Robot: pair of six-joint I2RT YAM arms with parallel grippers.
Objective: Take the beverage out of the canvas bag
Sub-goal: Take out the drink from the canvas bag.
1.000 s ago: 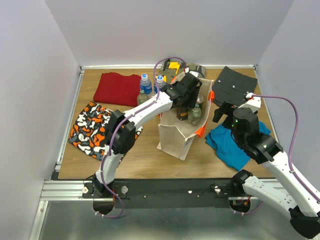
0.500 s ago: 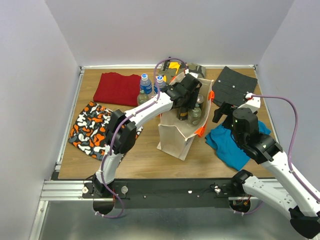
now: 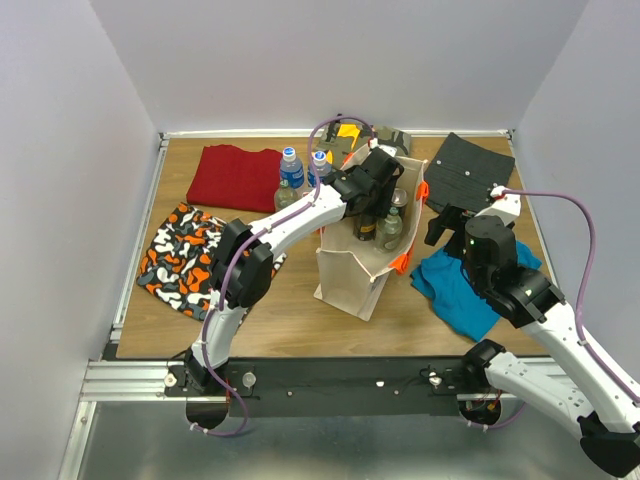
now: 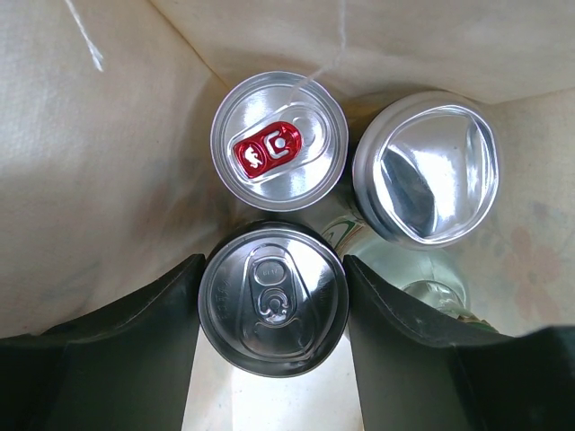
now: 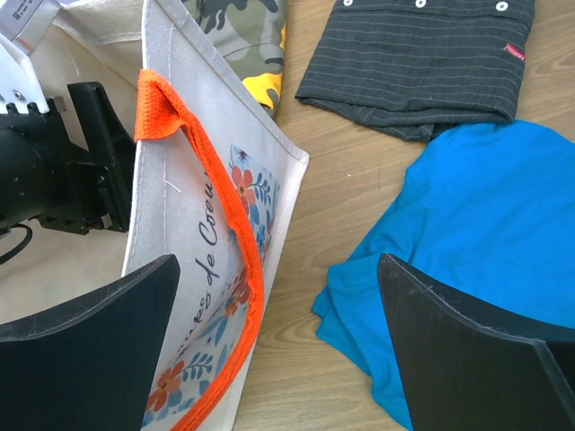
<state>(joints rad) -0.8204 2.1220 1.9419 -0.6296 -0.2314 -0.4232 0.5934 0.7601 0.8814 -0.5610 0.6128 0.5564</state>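
Note:
The canvas bag point(image 3: 345, 275) stands upright mid-table with orange handles point(image 5: 229, 224). My left gripper point(image 3: 372, 195) reaches down into its mouth. In the left wrist view a silver-topped beverage can point(image 4: 273, 299) sits between the black fingers point(image 4: 135, 350), which touch its rim on both sides; my left gripper point(image 4: 272, 269) is shut on it. Beside it in the bag stand a can with a red tab point(image 4: 279, 140), a dented can end point(image 4: 426, 167) and a clear bottle point(image 4: 422, 278). My right gripper point(image 5: 278, 296) hangs open just right of the bag, holding nothing.
Two water bottles point(image 3: 290, 172) stand behind the bag's left side. A red cloth point(image 3: 235, 176) and a patterned cloth point(image 3: 185, 258) lie to the left. A blue shirt point(image 3: 465, 285) and a dark striped shirt point(image 3: 470, 172) lie to the right, with a camouflage cloth point(image 3: 385, 135) at the back.

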